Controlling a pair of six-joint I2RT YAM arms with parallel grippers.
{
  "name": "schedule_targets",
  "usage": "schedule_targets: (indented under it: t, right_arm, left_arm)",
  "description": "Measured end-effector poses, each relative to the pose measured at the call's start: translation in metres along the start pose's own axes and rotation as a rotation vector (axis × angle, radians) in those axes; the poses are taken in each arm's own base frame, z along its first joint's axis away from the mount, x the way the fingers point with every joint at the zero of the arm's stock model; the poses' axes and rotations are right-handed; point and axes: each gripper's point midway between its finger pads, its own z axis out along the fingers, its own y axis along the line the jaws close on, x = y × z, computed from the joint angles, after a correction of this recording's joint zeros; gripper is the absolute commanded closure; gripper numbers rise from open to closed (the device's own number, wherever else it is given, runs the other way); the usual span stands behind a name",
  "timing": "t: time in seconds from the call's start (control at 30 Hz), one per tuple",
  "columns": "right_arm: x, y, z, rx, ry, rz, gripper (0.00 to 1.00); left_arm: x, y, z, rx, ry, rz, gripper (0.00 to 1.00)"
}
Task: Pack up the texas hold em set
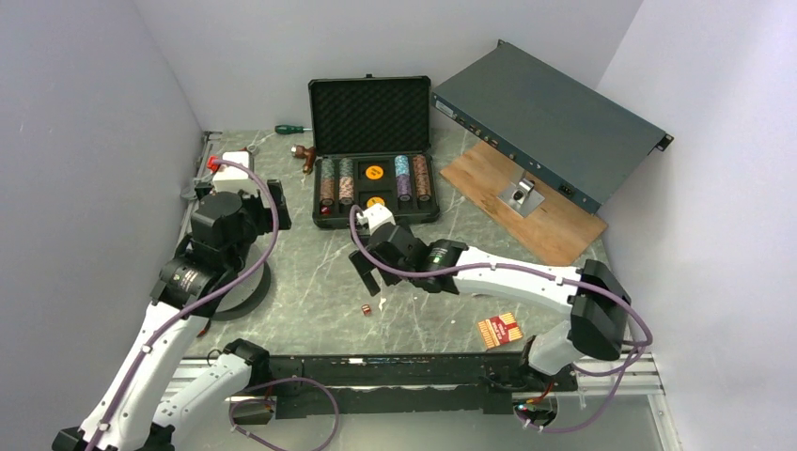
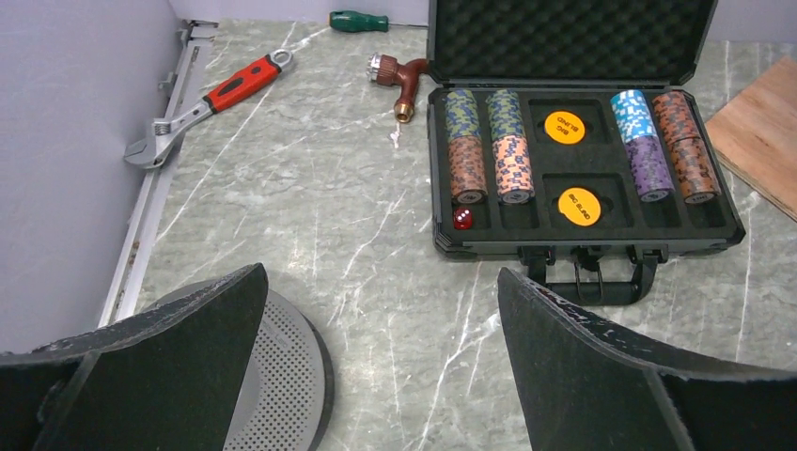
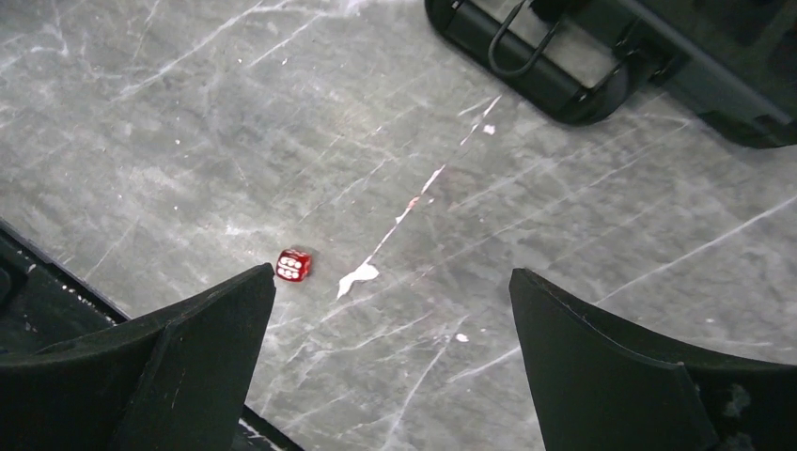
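The black case (image 1: 428, 214) lies open at the table's middle back, its foam lid (image 1: 369, 115) upright. It holds striped chip stacks (image 2: 467, 141), two orange buttons (image 2: 577, 205) and a red die (image 2: 462, 219). Its handle (image 2: 590, 287) faces the arms. Another red die (image 3: 293, 265) lies loose on the table (image 1: 367, 309), just beyond my right gripper's left finger. My right gripper (image 3: 391, 272) is open and empty above the table in front of the case (image 1: 376, 282). My left gripper (image 2: 381, 272) is open and empty, left of the case (image 1: 254, 197). A red card deck (image 1: 500, 329) lies near the right arm's base. No blue deck shows.
A grey-green rack box (image 1: 550, 108) leans on a wooden board (image 1: 554, 230) at the back right. A screwdriver (image 2: 357, 20), a red-handled wrench (image 2: 211, 99) and a brass pipe fitting (image 2: 399, 80) lie at the back left. A round perforated grey disc (image 2: 282, 376) sits under my left gripper.
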Motion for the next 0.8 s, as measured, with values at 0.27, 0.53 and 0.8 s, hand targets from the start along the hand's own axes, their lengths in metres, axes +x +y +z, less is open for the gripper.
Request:
schedule_targets:
  t: [0.27, 0.53, 0.8]
  right_arm:
    - [0.033, 0.024, 0.017, 0.022, 0.112, 0.13, 0.06]
    - [0.068, 0.062, 0.027, 0.024, 0.208, 0.165, 0.18]
    - [0.087, 0.073, 0.04, 0.044, 0.258, 0.173, 0.36]
  left_arm:
    - [-0.003, 0.006, -0.002, -0.029, -0.014, -0.001, 0.01]
    - [-0.003, 0.008, -0.003, -0.036, -0.017, -0.002, 0.01]
    - [-0.003, 0.008, -0.002, -0.037, -0.016, -0.002, 0.02]
